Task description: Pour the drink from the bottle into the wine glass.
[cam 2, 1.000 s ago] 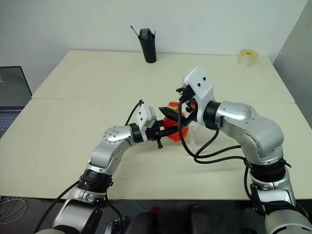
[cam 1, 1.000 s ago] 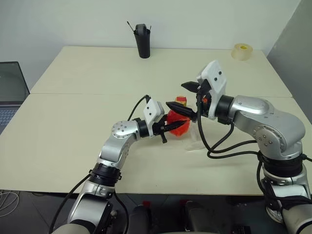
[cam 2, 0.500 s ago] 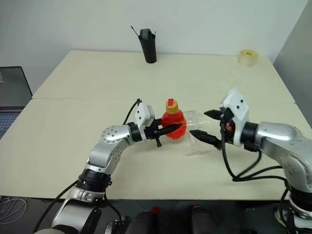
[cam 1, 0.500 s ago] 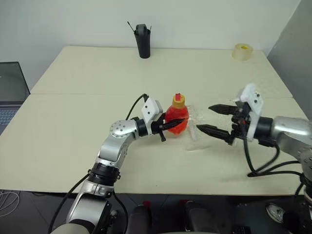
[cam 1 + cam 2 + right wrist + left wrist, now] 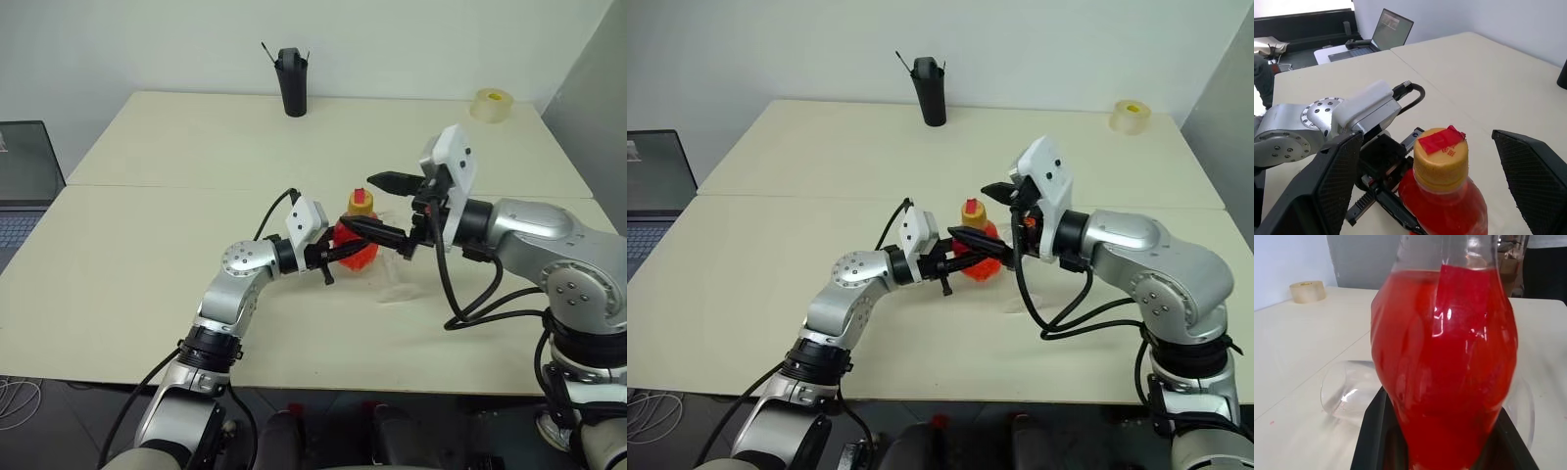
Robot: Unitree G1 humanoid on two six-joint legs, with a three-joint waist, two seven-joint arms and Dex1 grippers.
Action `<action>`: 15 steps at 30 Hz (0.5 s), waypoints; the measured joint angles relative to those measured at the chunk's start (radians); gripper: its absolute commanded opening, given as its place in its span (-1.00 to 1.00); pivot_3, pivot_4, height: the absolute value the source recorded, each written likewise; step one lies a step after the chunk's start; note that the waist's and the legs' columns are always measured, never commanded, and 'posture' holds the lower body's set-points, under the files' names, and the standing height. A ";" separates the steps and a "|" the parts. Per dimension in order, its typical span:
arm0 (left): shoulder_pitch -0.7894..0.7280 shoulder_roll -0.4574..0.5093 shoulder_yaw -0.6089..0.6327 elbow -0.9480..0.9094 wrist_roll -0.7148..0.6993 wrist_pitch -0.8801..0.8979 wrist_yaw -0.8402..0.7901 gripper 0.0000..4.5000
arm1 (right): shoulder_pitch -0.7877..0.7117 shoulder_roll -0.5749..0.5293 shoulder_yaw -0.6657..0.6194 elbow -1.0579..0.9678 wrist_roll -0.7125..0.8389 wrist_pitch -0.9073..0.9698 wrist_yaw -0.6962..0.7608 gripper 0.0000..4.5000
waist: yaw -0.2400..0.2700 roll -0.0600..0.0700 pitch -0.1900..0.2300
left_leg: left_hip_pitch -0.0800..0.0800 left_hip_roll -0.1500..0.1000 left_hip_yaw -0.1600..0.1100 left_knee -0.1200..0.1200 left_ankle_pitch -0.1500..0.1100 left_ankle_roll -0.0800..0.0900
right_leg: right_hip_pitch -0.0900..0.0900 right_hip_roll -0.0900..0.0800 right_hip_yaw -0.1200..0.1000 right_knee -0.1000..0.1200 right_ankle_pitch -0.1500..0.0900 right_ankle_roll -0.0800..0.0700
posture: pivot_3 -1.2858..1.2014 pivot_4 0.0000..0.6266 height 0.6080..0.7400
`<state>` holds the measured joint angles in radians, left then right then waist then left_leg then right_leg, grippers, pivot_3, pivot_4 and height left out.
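Writing and labels: red sticker on the bottle's cap point(image 5: 1441, 140), print too small to read; no legible brand elsewhere.

Bottle point(image 5: 357, 242): squat clear plastic, upright near the middle of the tabletop point(image 5: 147, 255), yellow cap on, filled to the shoulder with the red drink point(image 5: 1444, 362).

Left end effector point(image 5: 343, 253): level, pointing toward the robot's right, black fingers point(image 5: 1371, 440) clamped on the lower body of the bottle from both sides.

Right end effector point(image 5: 384, 208): fingers point(image 5: 1334, 181) spread wide apart, one on each side of the bottle's cap, touching neither cap nor neck in the right wrist view; nothing held.

Wine glass point(image 5: 1347, 391): clear, lying on its side on the tabletop just behind and beside the bottle, toward the robot's right; bowl looks empty.

Tabletop: pale cream, matte, with a seam running across it between two joined sections.

Other items: tall black cup point(image 5: 291, 82) with thin sticks in it at the far edge; roll of tape point(image 5: 492, 103) at the far right corner; open laptop point(image 5: 27, 186) on a separate surface to the left.

Room: plain white wall behind; grey panel to the right.
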<state>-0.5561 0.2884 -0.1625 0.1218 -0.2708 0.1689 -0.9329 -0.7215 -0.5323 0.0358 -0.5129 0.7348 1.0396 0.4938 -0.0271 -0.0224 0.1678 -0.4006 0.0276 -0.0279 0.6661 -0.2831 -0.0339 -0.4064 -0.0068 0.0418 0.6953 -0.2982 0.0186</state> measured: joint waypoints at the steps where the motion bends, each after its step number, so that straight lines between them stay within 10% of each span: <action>1: 0.002 0.000 0.000 -0.001 0.000 0.000 0.003 -0.65 | -0.009 0.007 0.013 0.021 -0.017 -0.013 0.000 1.00 | -0.001 0.000 0.000 | 0.000 0.000 0.000 0.000 0.000 0.000 | 0.000 0.000 0.000 0.000 0.000 0.000 | 0.03 -0.52 1.00; 15: 0.004 -0.004 0.000 -0.007 0.002 0.001 0.014 -0.65 | -0.072 0.043 0.063 0.167 -0.144 -0.091 0.012 1.00 | -0.002 0.000 0.000 | 0.000 0.000 0.000 0.000 0.000 0.000 | 0.000 0.000 0.000 0.000 0.000 0.000 | 0.03 -0.52 1.00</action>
<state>-0.5525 0.2849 -0.1629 0.1143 -0.2692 0.1694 -0.9190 -0.7933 -0.4891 0.0989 -0.3454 0.5908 0.9487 0.5057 -0.0292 -0.0224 0.1678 -0.4004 0.0280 -0.0279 0.6661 -0.2831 -0.0339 -0.4066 -0.0064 0.0419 0.6957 -0.2982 0.0185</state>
